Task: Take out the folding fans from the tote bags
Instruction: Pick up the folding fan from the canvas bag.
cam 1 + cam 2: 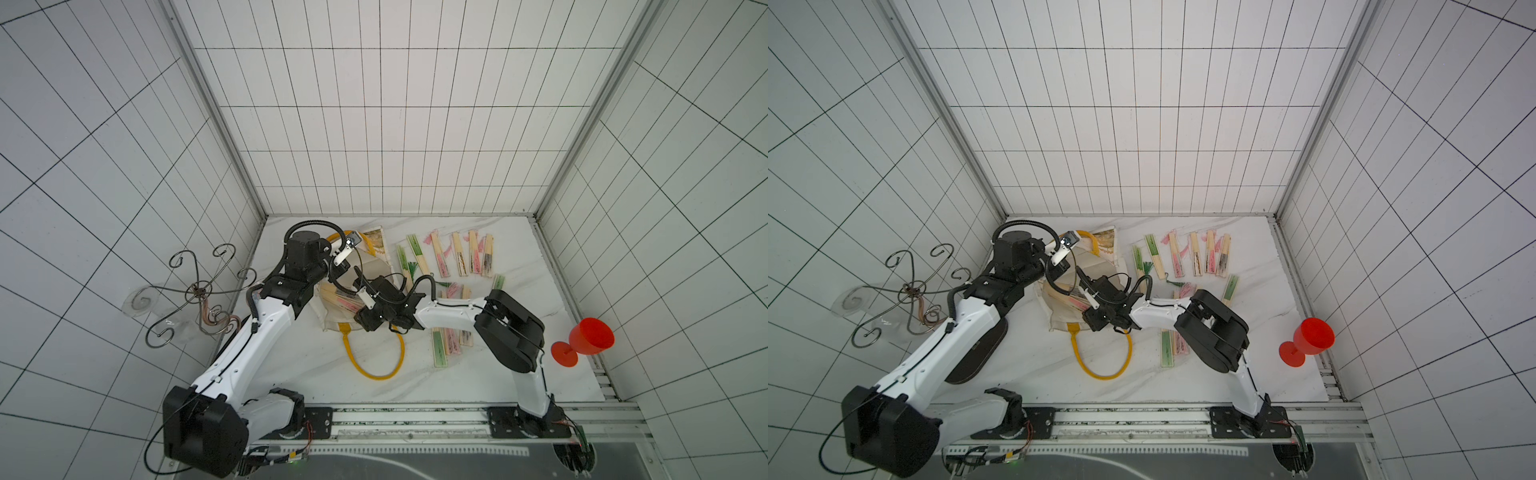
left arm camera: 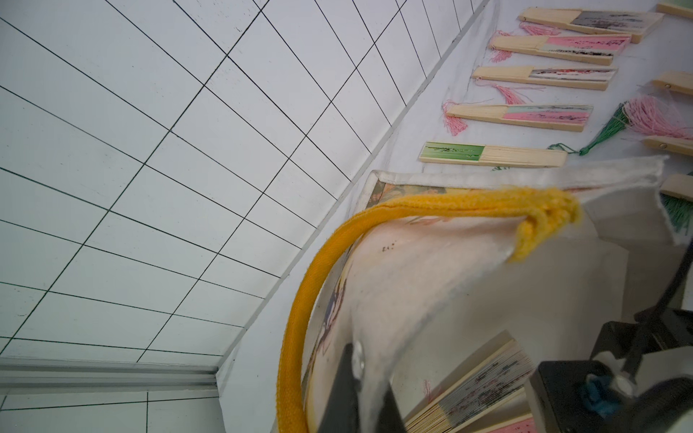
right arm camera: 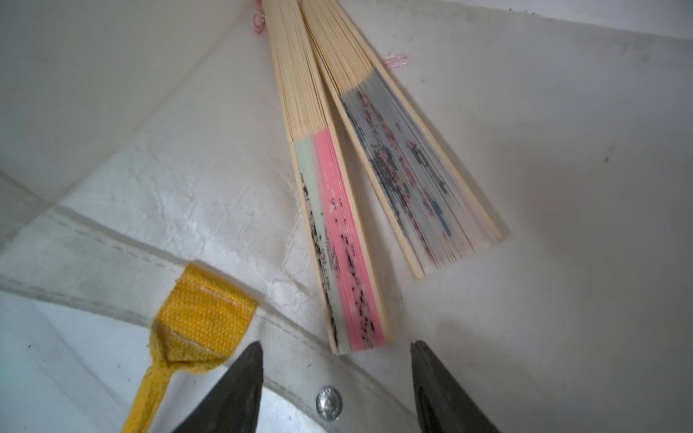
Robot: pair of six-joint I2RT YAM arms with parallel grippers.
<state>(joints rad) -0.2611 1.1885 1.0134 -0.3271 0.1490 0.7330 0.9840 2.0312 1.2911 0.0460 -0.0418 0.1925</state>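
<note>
cream canvas tote bag (image 1: 376,264), mustard-yellow handles (image 1: 376,376), mouth open; two closed pale bamboo folding fans (image 3: 339,240) inside, more fans (image 1: 439,254) lying alongside.

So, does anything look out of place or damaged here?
A red goblet at the table's right edge and a scrolled metal stand at the left, both foreign to this job. Nothing spilled or broken; two fans lie inside the tote bag, its rim pinched by the left tool.
</note>
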